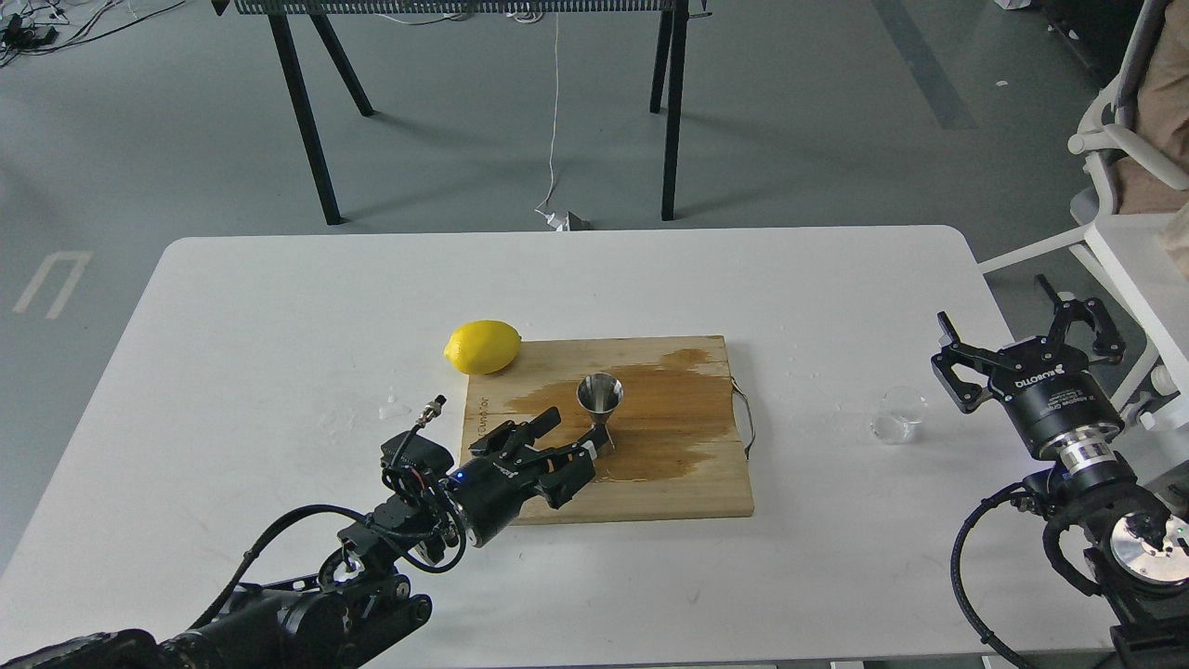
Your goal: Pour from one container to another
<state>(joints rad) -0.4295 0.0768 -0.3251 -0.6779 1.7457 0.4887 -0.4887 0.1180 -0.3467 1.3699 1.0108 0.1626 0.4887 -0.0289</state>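
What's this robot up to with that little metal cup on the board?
Its left end effector is low over the wooden cutting board, open, its fingers beside the base of the steel jigger, which stands upright on a wet patch. The right end effector is open and empty, just right of the small glass cup on the white table. A lemon sits at the board's far left corner. No pouring is visible.

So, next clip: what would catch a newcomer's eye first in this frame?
Probably the yellow lemon at the far-left corner of the wooden cutting board, and the dark wet stain spread across that board. On the stain stands the steel jigger, with the left gripper open right beside its base. The glass cup sits alone on the white table to the right, near the open right gripper.
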